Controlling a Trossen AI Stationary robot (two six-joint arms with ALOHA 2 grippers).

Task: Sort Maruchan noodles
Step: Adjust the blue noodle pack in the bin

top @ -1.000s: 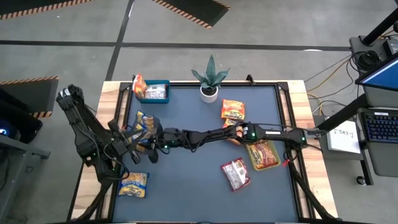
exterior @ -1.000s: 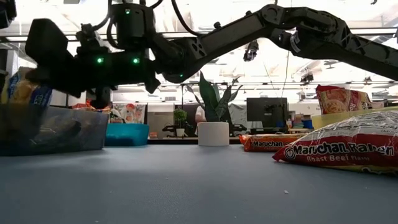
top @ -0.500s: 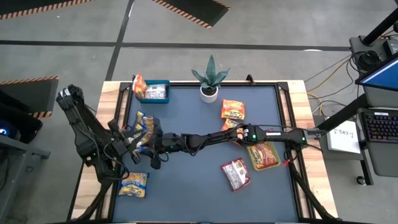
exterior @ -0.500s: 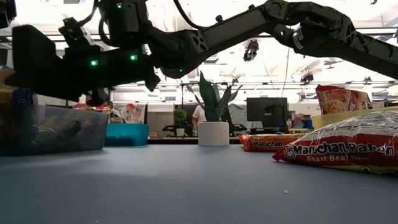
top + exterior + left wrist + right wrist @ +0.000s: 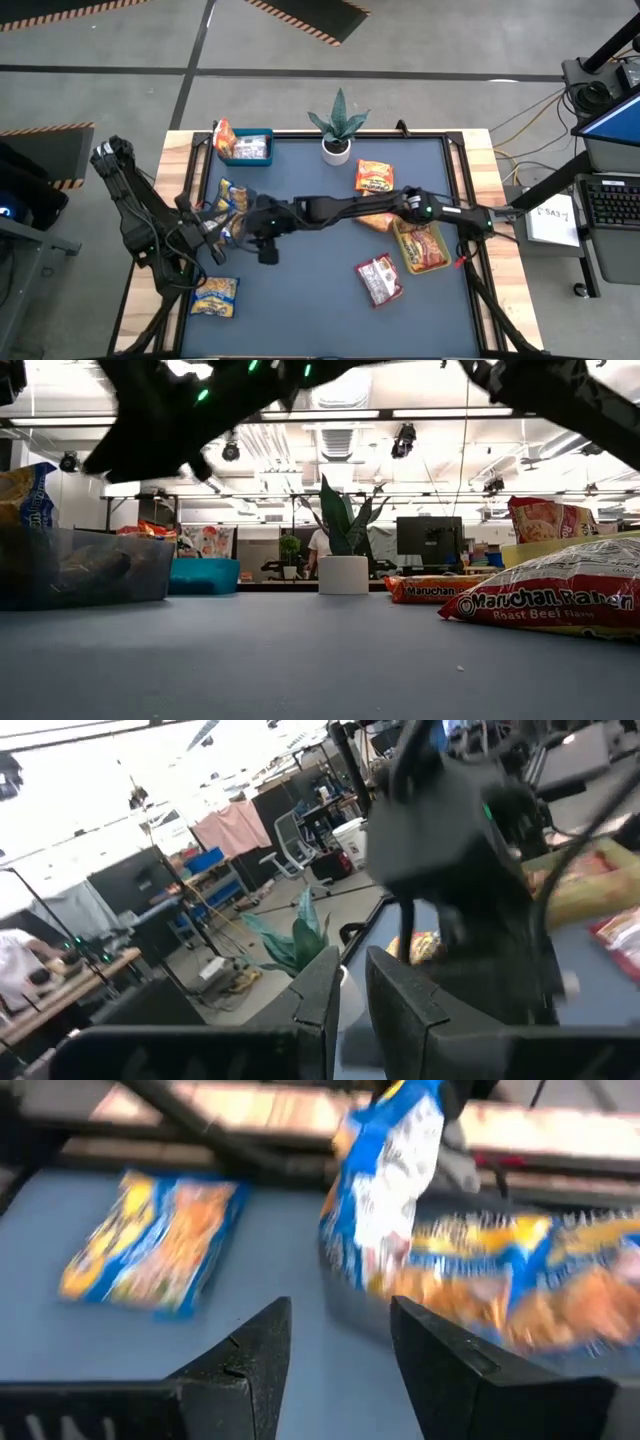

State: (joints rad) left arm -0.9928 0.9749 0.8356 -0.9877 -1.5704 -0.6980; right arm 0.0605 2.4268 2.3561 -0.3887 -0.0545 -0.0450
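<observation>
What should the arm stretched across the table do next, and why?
Probably pull back toward the loose packets on its own side. The right gripper is open and empty beside the clear bin of yellow-and-blue packets, while the roast beef packet lies unsorted.

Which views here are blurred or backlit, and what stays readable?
Right wrist view: motion-smeared, yet the open end effector and yellow-and-blue packets read. Left wrist view: soft, the other arm smeared. Low view: bright ceiling lights silhouette the arm; the near packet is sharp. High view: clear.
</observation>
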